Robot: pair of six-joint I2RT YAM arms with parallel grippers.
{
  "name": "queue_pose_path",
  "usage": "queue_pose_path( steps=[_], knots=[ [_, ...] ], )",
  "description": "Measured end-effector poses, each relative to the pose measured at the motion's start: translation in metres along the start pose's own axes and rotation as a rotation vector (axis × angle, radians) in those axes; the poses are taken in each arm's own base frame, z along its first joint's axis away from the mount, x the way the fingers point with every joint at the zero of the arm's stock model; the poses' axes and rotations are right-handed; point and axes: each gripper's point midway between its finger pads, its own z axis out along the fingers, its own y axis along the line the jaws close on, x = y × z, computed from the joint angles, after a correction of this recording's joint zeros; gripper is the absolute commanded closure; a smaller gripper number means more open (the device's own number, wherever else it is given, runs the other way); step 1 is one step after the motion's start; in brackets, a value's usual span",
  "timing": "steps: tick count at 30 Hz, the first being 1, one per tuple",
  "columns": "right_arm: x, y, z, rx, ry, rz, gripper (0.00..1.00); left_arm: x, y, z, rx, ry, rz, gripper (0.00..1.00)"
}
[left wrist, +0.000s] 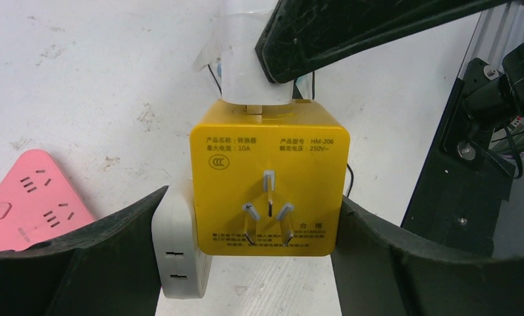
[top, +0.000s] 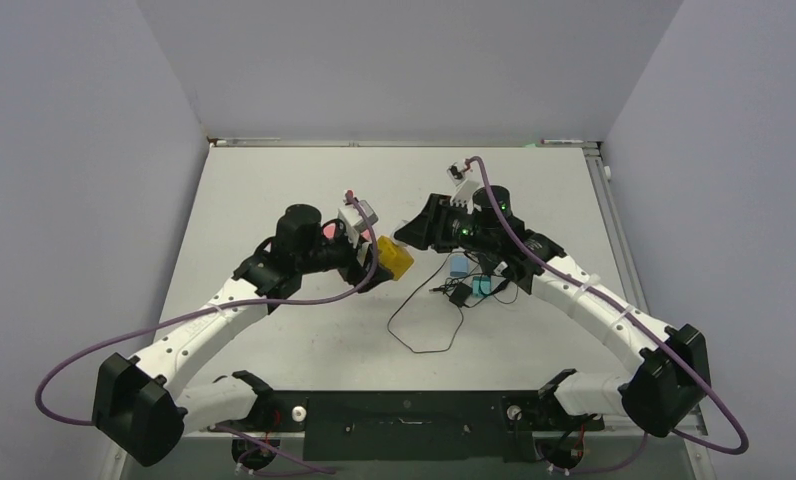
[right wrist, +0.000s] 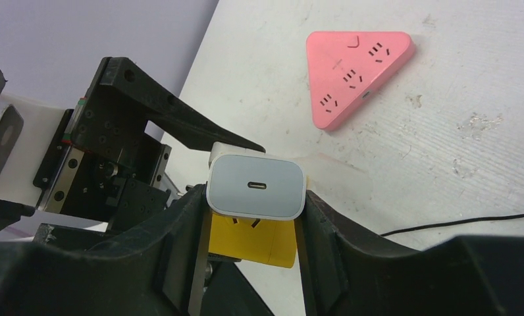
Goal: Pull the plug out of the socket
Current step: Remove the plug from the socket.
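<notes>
- Cable, thin and black, loops on the white bench just below centre of the top view, nearest the arm bases.
- At the left gripper, fingers pinch the yellow socket cube, centre of the left wrist view. A second white adapter sits between the lower-left finger and the cube.
- At the right gripper, both fingers clamp the white plug, which sits at the cube's upper face.
- Plug and cube are very close; cannot tell whether the prongs are out.
- Farther off, the pink triangular power strip lies flat on the bench, upper right of the right wrist view.
</notes>
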Motion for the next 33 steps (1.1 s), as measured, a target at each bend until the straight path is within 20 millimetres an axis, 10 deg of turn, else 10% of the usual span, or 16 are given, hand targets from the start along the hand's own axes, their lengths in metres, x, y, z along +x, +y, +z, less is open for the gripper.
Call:
queue_pose_path(
  steps=[20, 33],
  knots=[
    [0.004, 0.000, 0.005, 0.085, -0.030, -0.046, 0.95, 0.010, -0.001, 0.001, -0.004, 0.037, -0.013, 1.00],
    [-0.006, -0.046, 0.002, 0.206, -0.016, -0.037, 0.95, 0.040, -0.011, 0.001, -0.026, 0.161, 0.034, 1.00]
  ],
)
